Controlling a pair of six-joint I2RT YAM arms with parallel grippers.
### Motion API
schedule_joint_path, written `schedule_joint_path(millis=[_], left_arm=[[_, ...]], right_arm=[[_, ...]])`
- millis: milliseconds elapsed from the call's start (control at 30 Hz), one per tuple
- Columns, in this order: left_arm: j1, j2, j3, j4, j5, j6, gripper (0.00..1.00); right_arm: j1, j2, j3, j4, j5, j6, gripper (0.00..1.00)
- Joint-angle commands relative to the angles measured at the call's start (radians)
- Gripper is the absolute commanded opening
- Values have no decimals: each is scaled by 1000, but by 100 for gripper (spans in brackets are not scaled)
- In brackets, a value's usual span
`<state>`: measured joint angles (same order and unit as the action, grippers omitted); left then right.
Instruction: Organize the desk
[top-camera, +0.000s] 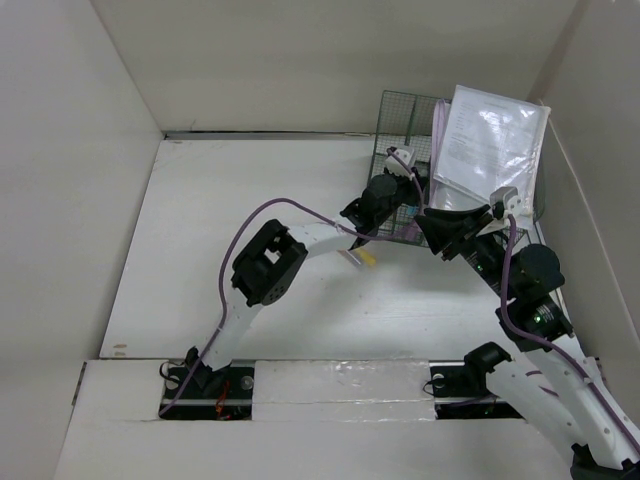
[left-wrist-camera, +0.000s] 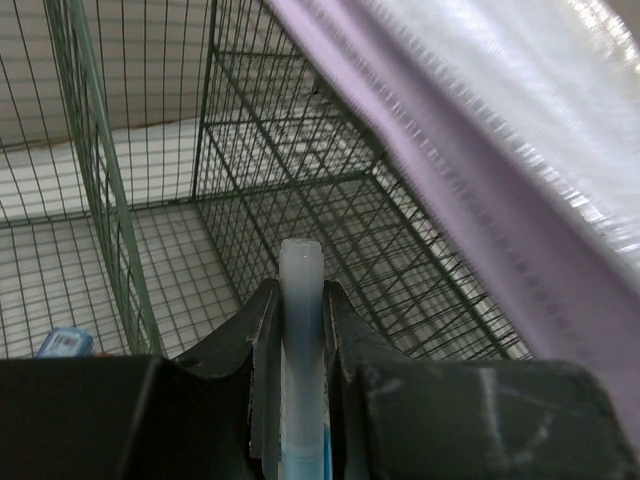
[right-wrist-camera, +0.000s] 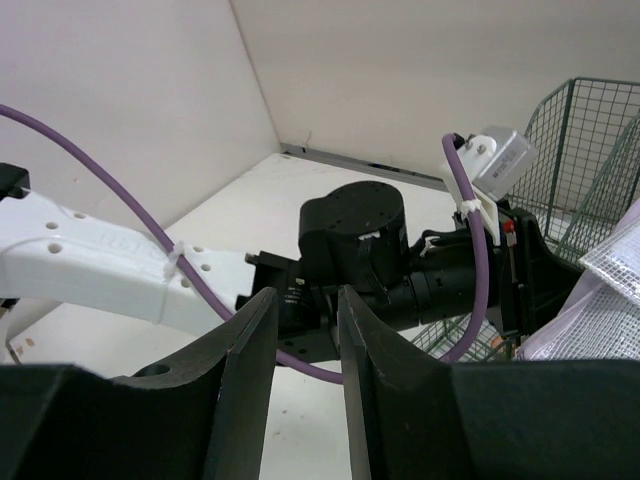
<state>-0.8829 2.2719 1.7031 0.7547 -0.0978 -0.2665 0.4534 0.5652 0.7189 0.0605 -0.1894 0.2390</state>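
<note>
The white desk (top-camera: 250, 200) carries a dark green wire-mesh rack (top-camera: 405, 120) at its back right. My left gripper (top-camera: 400, 205) reaches into that rack. In the left wrist view the left gripper (left-wrist-camera: 300, 295) is shut on a pen (left-wrist-camera: 300, 265) with a translucent white end and a blue body, held above the rack's mesh floor (left-wrist-camera: 400, 260). My right gripper (top-camera: 422, 224) hangs just right of the left wrist, in front of the rack. The right wrist view shows the right gripper (right-wrist-camera: 305, 330) open, nothing between its fingers, with the left arm's wrist (right-wrist-camera: 355, 240) right behind them.
A clear plastic sleeve of papers (top-camera: 492, 135) with a purple folder (left-wrist-camera: 450, 190) leans in the rack's right side. A small blue-labelled item (left-wrist-camera: 65, 342) lies in the rack's left compartment. A small yellow-and-white item (top-camera: 362, 257) lies on the desk under the left arm. White walls enclose the desk.
</note>
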Motion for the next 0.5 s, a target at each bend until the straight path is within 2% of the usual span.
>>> schedule_joint_path(millis=[0, 367, 467], left_arm=[[5, -2, 55, 43, 24, 3, 0], [5, 26, 41, 49, 43, -25, 0], [5, 26, 27, 49, 43, -36, 4]], right_arm=[[10, 1, -3, 50, 13, -10, 36], [10, 12, -3, 52, 15, -10, 36], [10, 12, -3, 55, 13, -10, 36]])
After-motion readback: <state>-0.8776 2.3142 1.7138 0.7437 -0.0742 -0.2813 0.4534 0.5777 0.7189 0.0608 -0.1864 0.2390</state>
